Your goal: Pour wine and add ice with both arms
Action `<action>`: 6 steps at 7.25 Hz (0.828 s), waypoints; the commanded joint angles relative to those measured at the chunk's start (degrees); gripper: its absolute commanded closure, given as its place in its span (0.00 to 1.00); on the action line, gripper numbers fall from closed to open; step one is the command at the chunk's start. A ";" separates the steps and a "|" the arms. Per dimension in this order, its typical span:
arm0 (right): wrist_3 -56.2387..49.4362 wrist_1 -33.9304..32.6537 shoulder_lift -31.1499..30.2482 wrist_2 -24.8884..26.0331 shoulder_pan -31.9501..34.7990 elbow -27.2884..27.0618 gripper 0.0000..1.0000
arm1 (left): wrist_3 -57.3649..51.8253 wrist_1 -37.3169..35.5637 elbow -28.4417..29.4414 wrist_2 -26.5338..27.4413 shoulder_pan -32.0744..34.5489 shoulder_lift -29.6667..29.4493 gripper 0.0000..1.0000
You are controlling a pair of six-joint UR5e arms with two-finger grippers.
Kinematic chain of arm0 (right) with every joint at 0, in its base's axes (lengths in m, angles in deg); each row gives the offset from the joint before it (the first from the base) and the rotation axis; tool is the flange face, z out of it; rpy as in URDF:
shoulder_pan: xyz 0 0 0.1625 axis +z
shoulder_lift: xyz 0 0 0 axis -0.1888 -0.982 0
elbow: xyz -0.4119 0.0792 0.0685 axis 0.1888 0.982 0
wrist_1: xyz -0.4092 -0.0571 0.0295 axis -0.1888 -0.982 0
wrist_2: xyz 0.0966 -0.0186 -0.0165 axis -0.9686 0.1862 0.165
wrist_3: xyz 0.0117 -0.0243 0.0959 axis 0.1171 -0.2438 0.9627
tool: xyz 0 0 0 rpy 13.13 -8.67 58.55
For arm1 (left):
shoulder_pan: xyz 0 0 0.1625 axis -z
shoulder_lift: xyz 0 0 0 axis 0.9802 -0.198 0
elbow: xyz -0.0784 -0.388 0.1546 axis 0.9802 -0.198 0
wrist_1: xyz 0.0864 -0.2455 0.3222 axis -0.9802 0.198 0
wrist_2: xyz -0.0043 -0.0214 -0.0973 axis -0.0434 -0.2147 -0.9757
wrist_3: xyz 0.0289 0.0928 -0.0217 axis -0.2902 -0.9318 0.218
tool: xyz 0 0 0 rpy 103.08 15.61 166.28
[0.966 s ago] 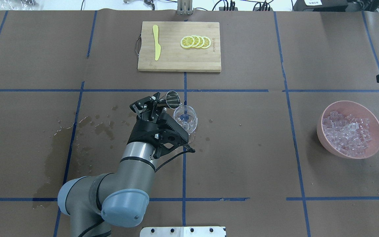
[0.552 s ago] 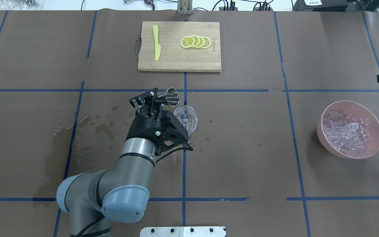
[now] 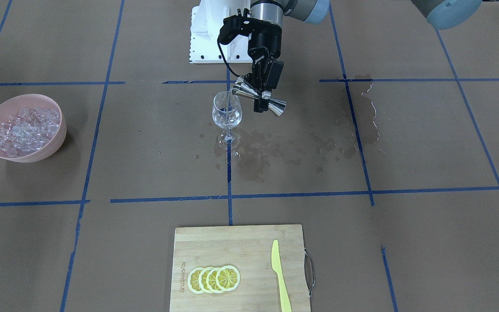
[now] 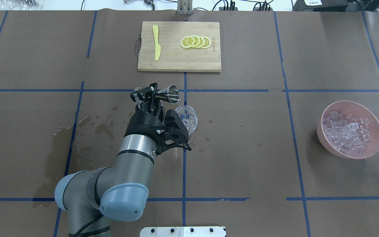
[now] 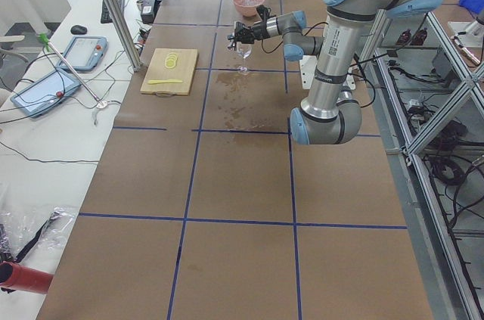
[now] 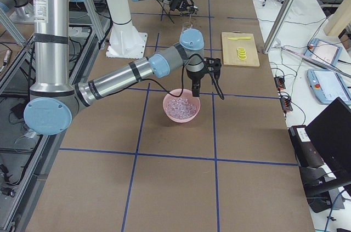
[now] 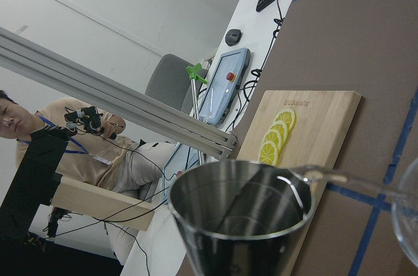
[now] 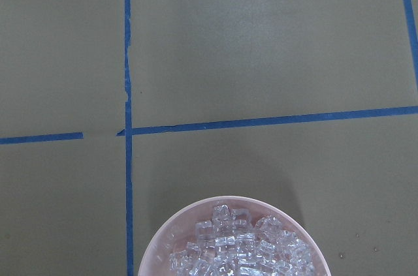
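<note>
Several wet stains (image 4: 56,144) darkened the counter (image 4: 242,148) at 9 o'clock of the glass (image 4: 189,121); left end effector (image 4: 153,93) pinched a jigger (image 4: 171,93); right end effector (image 6: 195,92) was open and empty.

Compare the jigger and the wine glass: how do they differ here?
The jigger is opaque steel; the wine glass is clear.
The jigger is tipped sideways in the air, the jaws of the left gripper shut on its waist; the wine glass stands upright on the table.
The jigger pours a thin stream; the wine glass holds a little clear wine.
Both are small open drink vessels.
</note>
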 commanded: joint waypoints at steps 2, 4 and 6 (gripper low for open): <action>0.06 0.00 -0.04 0.04 -0.02 -0.16 0.00 | -6.79 -2.02 -0.19 2.92 -0.02 -0.18 1.00; 0.23 0.00 -0.04 0.04 -0.02 -0.16 0.00 | -9.09 -3.60 -0.28 3.37 -0.02 -0.18 1.00; 0.67 0.00 -0.04 -0.05 -0.02 -0.07 0.00 | -10.67 -3.70 -0.36 4.34 -0.11 -0.10 1.00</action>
